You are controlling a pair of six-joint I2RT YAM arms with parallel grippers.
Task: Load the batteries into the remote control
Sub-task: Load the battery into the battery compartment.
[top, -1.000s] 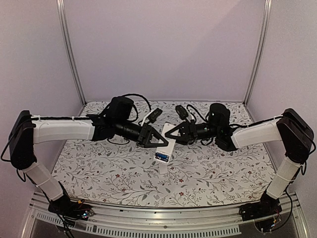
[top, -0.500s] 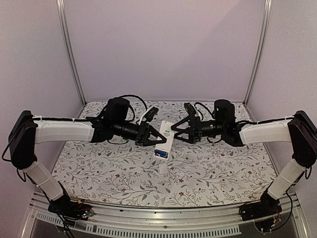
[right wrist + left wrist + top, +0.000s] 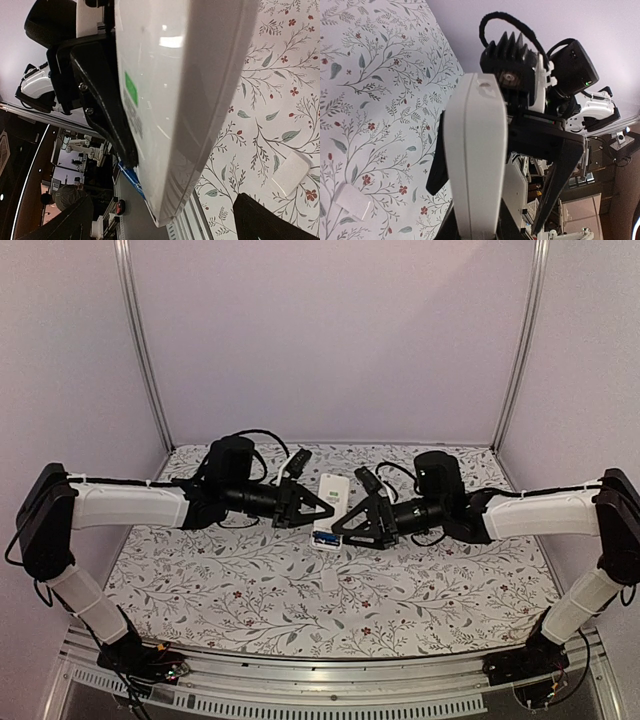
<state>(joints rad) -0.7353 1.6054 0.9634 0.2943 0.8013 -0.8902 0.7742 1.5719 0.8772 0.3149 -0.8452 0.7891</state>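
Note:
The white remote control hangs above the table, and my left gripper is shut on its broad faces. In the left wrist view the remote control rises edge-on from between the left gripper. A blue battery shows in the open compartment at the remote's near end; in the right wrist view the battery peeks out behind the remote control. My right gripper is open, with its fingers standing apart on either side of the remote. Nothing is held in it.
A small flat white cover piece lies on the flowered tablecloth below the remote; the cover piece lies nearer the table's front edge than the right fingers. Metal posts and lilac walls enclose the table.
The right gripper opened wide, drew back, then came in lower beside the remote. The left gripper carried the remote a little toward the back.

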